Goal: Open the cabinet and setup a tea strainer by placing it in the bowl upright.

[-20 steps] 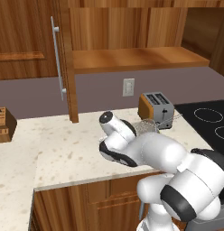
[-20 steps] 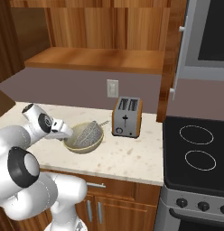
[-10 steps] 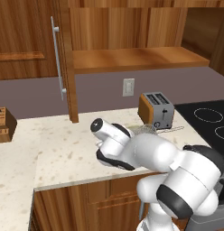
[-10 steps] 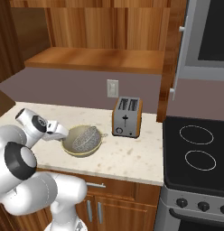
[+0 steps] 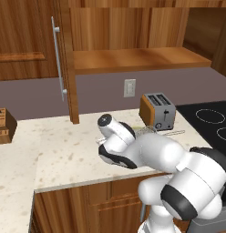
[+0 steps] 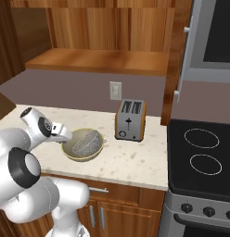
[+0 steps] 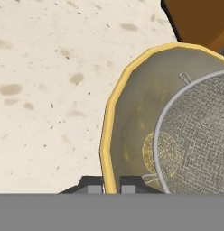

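On the speckled counter [image 6: 135, 159], the tea strainer [image 6: 87, 141] lies tilted inside the bowl [image 6: 70, 150], left of the toaster [image 6: 130, 120]; the cabinet [image 5: 64, 59] door stands open; our gripper [image 7: 111, 186] grips the bowl's left rim, jaws nearly shut on it; we judge the placing not yet done, and the strainer still has to be settled.

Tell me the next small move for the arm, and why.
Probably keep hold of the rim and move the bowl a little to settle the strainer. The tea strainer already sits in the bowl, but tilted, and the cabinet door stands open. The jaws are shut on the bowl's yellow rim without holding the strainer, so a small move of the bowl might nudge the strainer upright; letting go now looks too early.
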Tool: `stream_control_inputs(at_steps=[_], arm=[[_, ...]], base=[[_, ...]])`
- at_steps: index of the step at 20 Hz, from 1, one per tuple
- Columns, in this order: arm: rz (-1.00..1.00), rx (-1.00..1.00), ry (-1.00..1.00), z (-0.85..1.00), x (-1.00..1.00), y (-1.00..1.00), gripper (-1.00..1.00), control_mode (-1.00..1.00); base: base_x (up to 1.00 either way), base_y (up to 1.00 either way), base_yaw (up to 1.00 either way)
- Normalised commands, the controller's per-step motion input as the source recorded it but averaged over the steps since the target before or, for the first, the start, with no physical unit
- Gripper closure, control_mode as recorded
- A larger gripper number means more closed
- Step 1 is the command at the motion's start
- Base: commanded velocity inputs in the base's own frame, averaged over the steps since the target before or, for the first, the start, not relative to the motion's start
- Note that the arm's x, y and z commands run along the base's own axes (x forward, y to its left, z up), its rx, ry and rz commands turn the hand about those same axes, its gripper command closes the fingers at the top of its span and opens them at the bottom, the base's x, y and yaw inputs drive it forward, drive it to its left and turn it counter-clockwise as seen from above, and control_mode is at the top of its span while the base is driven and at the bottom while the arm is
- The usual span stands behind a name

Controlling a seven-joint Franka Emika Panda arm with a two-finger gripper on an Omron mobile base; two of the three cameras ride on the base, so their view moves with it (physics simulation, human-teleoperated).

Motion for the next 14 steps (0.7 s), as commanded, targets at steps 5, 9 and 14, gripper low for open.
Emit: stream_control_inputs(at_steps=[5,9,14], arm=[[0.02,0.0,0.0,0.0,0.0,0.0,1.0,-1.0],[0.0,0.0,0.0,0.0,0.0,0.0,-1.0,-1.0],[0.0,0.0,0.0,0.0,0.0,0.0,-1.0,-1.0]], base=[[0.0,0.0,0.0],[0.0,0.0,0.0],[0.0,0.0,0.0]])
